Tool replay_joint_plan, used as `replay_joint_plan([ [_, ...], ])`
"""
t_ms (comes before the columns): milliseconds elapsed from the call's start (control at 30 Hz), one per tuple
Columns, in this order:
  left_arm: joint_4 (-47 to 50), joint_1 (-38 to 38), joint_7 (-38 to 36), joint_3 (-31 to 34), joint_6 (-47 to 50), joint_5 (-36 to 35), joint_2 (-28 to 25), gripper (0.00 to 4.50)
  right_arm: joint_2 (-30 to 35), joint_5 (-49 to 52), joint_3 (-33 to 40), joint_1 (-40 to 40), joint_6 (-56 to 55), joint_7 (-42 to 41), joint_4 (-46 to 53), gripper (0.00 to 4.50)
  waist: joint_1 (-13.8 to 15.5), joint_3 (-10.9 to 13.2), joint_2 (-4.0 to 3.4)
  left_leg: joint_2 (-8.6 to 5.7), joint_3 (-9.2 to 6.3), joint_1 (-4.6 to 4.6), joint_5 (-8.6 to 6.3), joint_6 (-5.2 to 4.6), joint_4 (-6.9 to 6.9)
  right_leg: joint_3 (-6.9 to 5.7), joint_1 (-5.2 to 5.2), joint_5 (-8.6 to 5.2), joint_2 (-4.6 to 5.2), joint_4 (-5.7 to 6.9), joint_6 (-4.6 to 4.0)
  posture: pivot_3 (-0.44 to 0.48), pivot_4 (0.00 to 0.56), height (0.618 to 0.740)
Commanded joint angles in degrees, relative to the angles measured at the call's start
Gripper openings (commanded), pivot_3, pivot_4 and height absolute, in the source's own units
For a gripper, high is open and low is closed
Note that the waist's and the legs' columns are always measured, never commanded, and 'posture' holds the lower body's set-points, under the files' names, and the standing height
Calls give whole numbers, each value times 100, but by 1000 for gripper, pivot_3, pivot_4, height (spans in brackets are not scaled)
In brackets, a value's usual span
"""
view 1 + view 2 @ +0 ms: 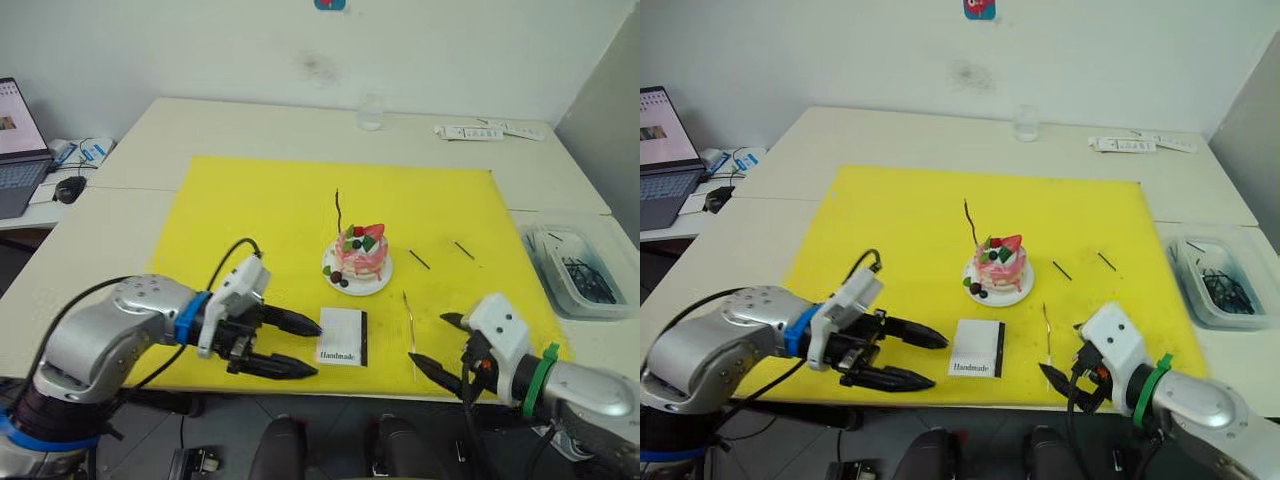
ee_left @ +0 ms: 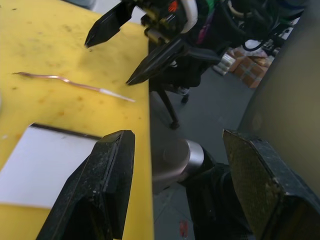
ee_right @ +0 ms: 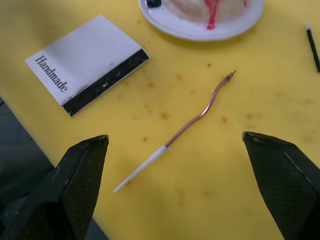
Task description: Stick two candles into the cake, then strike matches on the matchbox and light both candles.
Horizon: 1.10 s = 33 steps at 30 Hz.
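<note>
The pink-and-white cake [image 1: 360,257] sits on its white plate [image 1: 377,285] in the middle of the yellow mat [image 1: 260,215]. One candle [image 1: 339,212] stands upright in the cake's left side. A second candle [image 3: 200,115] lies flat on the mat right of the matchbox [image 1: 342,337]. My right gripper [image 1: 430,338] is open just above the mat's front edge, its fingers either side of the lying candle's pale end without touching it. My left gripper [image 1: 317,350] is open, just left of the matchbox. Two matches [image 1: 419,260] [image 1: 464,250] lie right of the cake.
A clear plastic bin [image 1: 578,268] holding dark sticks stands off the mat at the right. At the table's back are a small glass [image 1: 371,112] and white strips [image 1: 488,131]. A laptop [image 1: 15,150] and mouse [image 1: 68,188] sit at the far left.
</note>
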<state>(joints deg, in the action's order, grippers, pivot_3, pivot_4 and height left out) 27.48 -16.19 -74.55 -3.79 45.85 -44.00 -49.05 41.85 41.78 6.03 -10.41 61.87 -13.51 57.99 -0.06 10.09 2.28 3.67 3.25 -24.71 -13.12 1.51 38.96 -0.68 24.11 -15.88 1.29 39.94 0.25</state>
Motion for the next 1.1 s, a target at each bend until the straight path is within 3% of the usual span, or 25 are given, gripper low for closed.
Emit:
replay_joint_plan([
  [33, 181, -115, 52, -69, -25, -103, 42, 3130, -292, 8, -143, 48, 315, 441, 189, 4500, -1, -1, 1, 1, -4, 1, 1, -1, 0, 0, 0, 0, -1, 0, -1, 0, 150, 684],
  [267, 309, -65, 231, -121, -75, -110, 93, 3130, -642, -79, -532, 214, 733, 745, 114, 4500, -2, -1, -1, -1, -1, -6, -1, -1, -5, 1, 5, 7, -16, -1, 20, 0, 150, 684],
  [333, 397, -20, 309, -104, -60, -147, 100, 3179, -703, -99, -602, 227, 830, 800, 89, 4122, -2, -1, -1, -1, -2, -7, -2, -1, -8, 0, 7, 4, -16, -2, 23, 0, 150, 684],
  [733, 341, -49, 480, -140, -101, -141, 143, 3179, -1530, 267, -223, 494, 1665, 931, -34, 35, -2, -2, 0, 0, -6, -5, -2, -1, -12, -3, 5, 2, -17, 0, 24, 0, 150, 684],
  [1000, 194, -79, 443, -154, -183, -80, 138, 3179, -2066, 723, 800, 727, 2452, 757, 94, 35, -2, -2, -1, 0, -4, -6, -2, -1, -12, -2, 6, 3, -17, 0, 25, 0, 150, 684],
  [1100, 258, -2, 418, -95, -176, -140, 78, 3179, -1509, 1234, 1585, 873, 2684, 249, 188, 35, -2, -1, -2, -1, -5, -6, -2, -1, -12, -3, 6, 3, -17, 0, 25, 0, 150, 684],
])
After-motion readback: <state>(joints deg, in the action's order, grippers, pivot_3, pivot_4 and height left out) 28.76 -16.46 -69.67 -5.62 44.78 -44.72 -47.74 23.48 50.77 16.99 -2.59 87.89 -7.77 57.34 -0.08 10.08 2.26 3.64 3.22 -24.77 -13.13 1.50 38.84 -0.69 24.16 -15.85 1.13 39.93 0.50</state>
